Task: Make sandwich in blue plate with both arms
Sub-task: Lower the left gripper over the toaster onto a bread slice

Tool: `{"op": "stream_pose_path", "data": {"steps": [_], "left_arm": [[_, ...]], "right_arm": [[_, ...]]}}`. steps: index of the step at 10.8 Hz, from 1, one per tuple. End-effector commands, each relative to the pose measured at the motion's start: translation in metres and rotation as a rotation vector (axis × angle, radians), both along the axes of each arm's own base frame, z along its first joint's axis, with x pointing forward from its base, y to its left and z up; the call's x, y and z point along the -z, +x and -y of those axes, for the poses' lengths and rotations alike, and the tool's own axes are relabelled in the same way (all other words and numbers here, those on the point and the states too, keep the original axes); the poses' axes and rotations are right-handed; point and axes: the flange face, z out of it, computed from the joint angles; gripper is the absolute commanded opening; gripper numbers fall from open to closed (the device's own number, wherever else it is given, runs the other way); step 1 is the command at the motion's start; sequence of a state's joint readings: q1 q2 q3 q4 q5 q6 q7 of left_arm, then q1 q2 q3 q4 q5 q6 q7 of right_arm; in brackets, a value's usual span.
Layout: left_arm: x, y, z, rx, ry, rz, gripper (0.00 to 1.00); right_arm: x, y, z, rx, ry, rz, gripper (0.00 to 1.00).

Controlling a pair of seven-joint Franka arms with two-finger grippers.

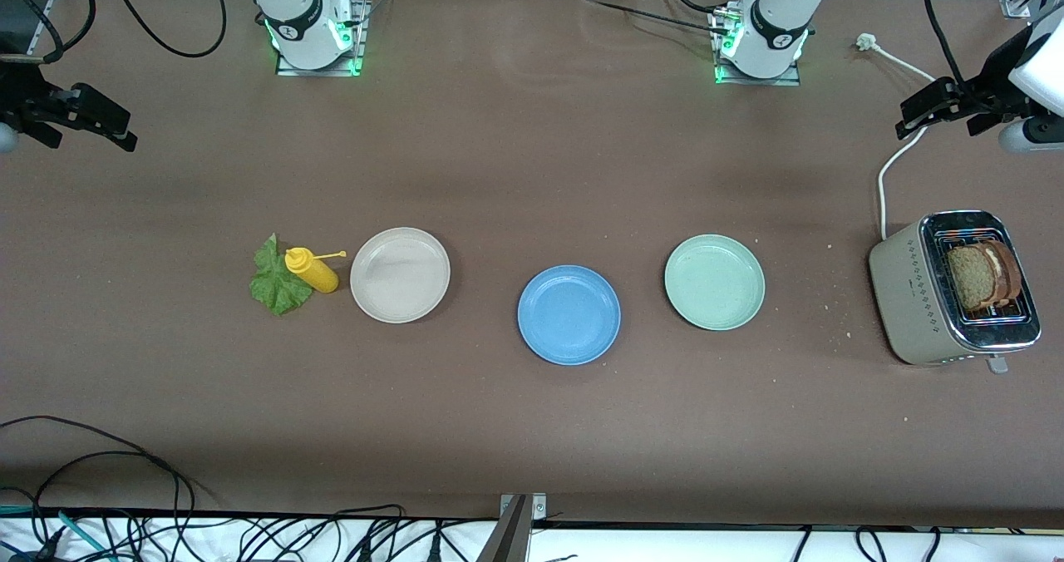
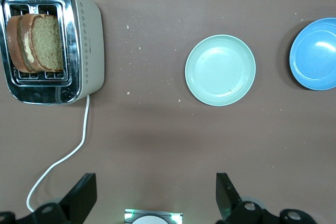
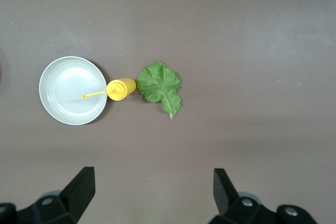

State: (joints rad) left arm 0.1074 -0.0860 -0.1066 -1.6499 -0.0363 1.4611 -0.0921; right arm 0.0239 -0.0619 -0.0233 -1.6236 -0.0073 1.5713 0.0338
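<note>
Front view: the round matte blue plate lies bare mid-bench, well apart from both raised claws. Left wrist view: the left claw, wide open and empty, hangs near a metal toaster holding grainy bread slices. Right wrist view: the right claw, equally open and empty, hangs near a crinkled lettuce leaf.

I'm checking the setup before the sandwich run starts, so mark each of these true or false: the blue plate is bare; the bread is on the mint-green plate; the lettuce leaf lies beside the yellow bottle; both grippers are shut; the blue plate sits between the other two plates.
1. The blue plate is bare. True.
2. The bread slices are on the mint-green plate. False: they stand in the toaster.
3. The lettuce leaf lies beside the yellow squeeze bottle. True.
4. Both grippers are shut. False: the left gripper and right gripper are open, holding nothing.
5. The blue plate sits between the mint-green and cream-white plate. True.
</note>
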Motion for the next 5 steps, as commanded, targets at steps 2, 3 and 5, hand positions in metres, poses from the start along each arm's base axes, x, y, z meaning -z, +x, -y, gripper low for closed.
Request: {"op": "stream_pose_path", "data": {"steps": [2, 3, 5], "left_arm": [[0.042, 0.026, -0.040, -0.022, 0.059, -0.087, 1.00], [0.048, 0.034, -0.050, -0.023, 0.098, -0.095, 1.00], [0.069, 0.056, -0.073, -0.015, 0.142, -0.127, 1.00]], "right_arm": [[-0.005, -0.001, 0.002, 0.002, 0.012, -0.005, 1.00], [-0.004, 0.000, 0.002, 0.002, 0.012, -0.007, 1.00], [-0.004, 0.000, 0.002, 0.002, 0.012, -0.007, 1.00]]}}
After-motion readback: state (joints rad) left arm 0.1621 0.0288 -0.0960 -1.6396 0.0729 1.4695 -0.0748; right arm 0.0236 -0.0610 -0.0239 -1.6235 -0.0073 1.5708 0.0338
